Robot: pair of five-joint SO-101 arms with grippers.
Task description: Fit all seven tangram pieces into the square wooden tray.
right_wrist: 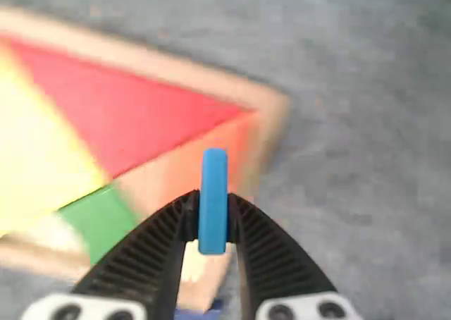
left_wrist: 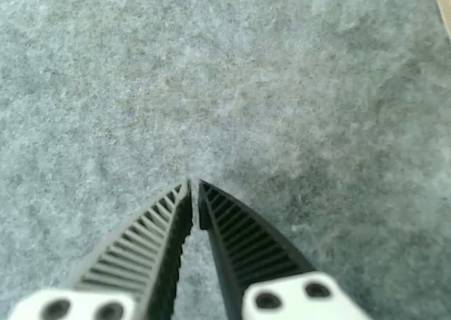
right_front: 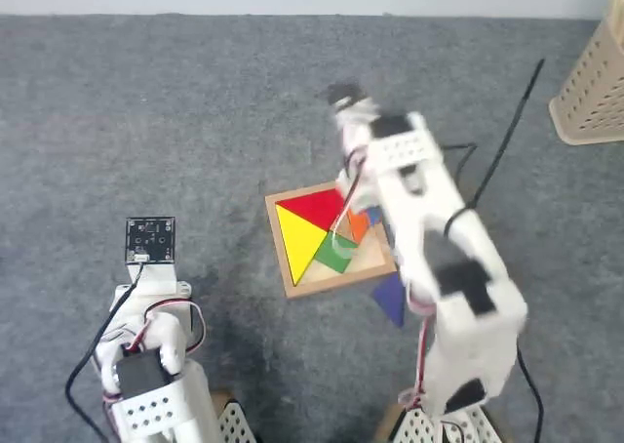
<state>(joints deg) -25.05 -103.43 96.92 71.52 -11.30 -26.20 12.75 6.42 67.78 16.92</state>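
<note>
The square wooden tray [right_front: 278, 246] lies mid-table with a red triangle [right_front: 317, 209], a yellow triangle [right_front: 297, 240], a green piece [right_front: 334, 253] and an orange piece [right_front: 358, 225] in it. My right gripper [right_wrist: 213, 204] is shut on a light blue piece [right_wrist: 213, 179], held edge-on above the tray's corner [right_wrist: 176, 70] near the red and orange pieces. The right arm [right_front: 419, 199] covers the tray's right side. A dark blue piece [right_front: 391, 297] lies on the carpet just off the tray's near right edge. My left gripper [left_wrist: 194, 187] is shut, holding nothing, over bare carpet.
The left arm [right_front: 151, 355] sits at the near left, well apart from the tray. A beige slotted basket [right_front: 595, 82] stands at the far right edge. Black cables [right_front: 507, 140] run behind the right arm. Grey carpet covers the table.
</note>
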